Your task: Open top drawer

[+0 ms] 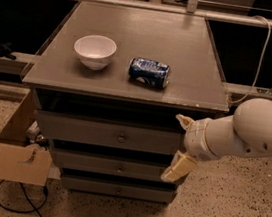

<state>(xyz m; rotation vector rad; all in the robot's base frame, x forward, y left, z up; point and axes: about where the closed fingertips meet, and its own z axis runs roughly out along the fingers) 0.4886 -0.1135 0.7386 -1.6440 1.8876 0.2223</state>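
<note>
- Matt grey painted wood on the top drawer (pixel 87 131), with a small dull metal knob (pixel 121 138).
- Smooth matt grey table (pixel 183 56) surface.
- Glossy white bowl (pixel 95 51).
- Shiny printed metal on the blue can (pixel 149 72).
- Smooth cream plastic on the gripper (pixel 172 147), right of centre against the drawer fronts, fingers spread wide.
- Glossy white shell on the arm (pixel 256 130).
- Plain brown cardboard box (pixel 19 164), lower left.
- Speckled, rough-looking floor (pixel 227 214).
</note>
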